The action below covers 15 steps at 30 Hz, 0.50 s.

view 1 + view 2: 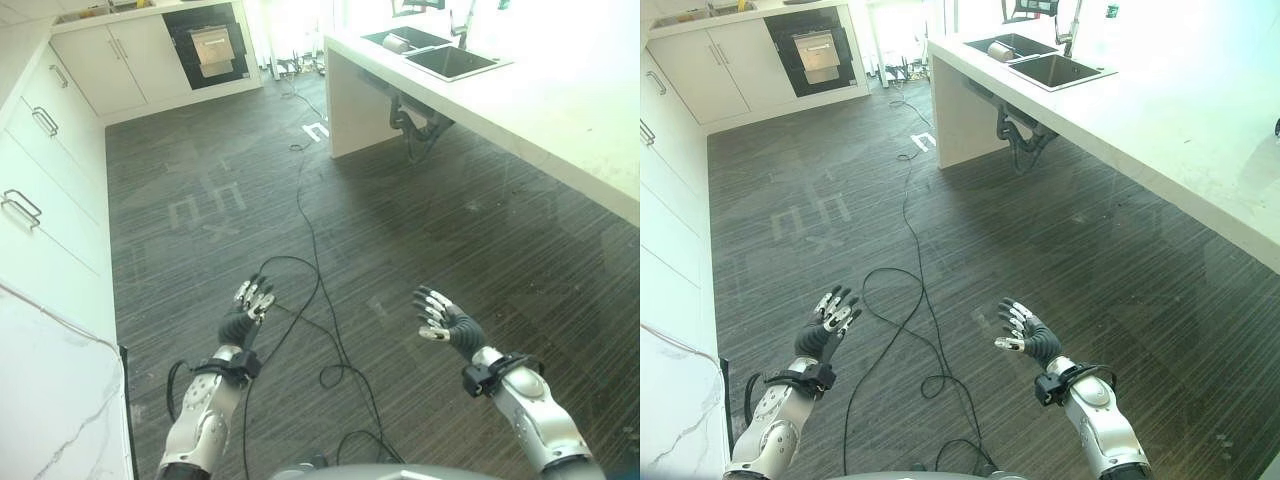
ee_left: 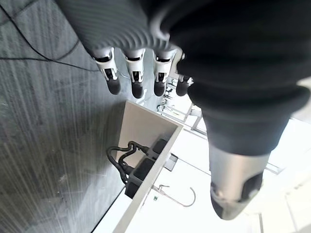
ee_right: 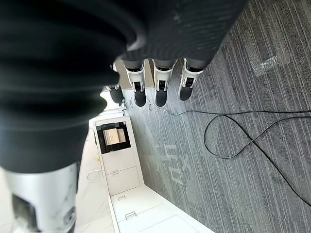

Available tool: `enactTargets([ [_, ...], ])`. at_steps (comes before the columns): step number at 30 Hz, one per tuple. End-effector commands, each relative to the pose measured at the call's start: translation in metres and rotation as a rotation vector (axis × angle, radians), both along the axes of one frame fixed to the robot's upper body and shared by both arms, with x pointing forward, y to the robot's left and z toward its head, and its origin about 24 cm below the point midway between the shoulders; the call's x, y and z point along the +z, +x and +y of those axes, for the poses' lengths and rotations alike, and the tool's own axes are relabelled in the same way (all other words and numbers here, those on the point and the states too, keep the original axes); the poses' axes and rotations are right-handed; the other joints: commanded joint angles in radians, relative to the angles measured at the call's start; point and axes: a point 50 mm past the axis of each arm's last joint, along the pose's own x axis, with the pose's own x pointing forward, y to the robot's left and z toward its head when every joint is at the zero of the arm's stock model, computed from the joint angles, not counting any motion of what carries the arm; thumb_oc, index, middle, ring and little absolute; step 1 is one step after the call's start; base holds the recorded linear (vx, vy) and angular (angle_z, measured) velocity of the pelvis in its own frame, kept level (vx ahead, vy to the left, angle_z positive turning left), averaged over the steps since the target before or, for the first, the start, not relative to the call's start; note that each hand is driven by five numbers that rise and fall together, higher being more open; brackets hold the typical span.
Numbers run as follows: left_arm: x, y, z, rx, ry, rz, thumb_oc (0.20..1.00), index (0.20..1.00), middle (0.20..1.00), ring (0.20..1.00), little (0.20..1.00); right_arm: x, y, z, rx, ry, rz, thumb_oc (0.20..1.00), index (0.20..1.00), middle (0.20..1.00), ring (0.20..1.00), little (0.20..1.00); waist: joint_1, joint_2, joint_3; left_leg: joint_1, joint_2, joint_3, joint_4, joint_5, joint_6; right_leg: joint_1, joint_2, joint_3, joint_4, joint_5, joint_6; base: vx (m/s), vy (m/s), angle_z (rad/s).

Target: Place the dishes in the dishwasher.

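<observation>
— How many hands?
— Two: left hand, right hand, both empty with fingers straight
— And sinks?
— Two sink bowls in one white counter
— Taps?
— One tap
— Ovens?
— One dark oven in the far wall
— Anything inside a sink?
— One shiny dish, hard to tell what kind

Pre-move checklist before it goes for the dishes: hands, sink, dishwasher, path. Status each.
1. Left hand empty, fingers straight, over the dark striped floor: ok.
2. Right hand empty, fingers relaxed: ok.
3. Dishes located: a metal item lies in the far basin of the dark double sink in the white counter; what it is, cannot tell.
4. Sink within reach: both hands are well short of the counter: not ok.
5. Dishwasher found: a black appliance with a silver front panel sits in the far white cabinets; whether it is the dishwasher, or open, cannot tell.
</observation>
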Motion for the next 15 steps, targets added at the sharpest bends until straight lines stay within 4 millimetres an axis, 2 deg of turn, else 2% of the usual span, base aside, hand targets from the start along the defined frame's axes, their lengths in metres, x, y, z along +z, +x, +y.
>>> enactTargets([
  [1, 0.0242, 0.0193, -0.0035, -0.023, 0.006, -0.136, 1.0, 1.0, 1.0, 1.0, 1.0, 0.0333, 0.0191, 0.0028, 0.012, 0.03, -0.163, 1.0, 1.0, 1.0, 1.0, 1.0, 0.008, -0.008, -0.035, 0.024, 0.057, 0.012, -0.001, -0.061, -0.068, -0.001, -0.063, -0.065, 0.0, -0.024, 0.079, 0.0, 0.0, 0.0],
  [15, 0.0259, 0.0186, -0.0029, -0.007, -0.015, -0.148, 1.0, 1.0, 1.0, 1.0, 1.0, 0.0366, 0.0209, 0.0035, -0.003, 0.036, -0.181, 1.0, 1.0, 1.0, 1.0, 1.0, 0.007, -0.006, -0.035, 0.031, 0.056, 0.018, -0.001, -0.065, -0.063, 0.003, -0.062, -0.056, 0.0, -0.025, 0.079, 0.0, 0.0, 0.0],
])
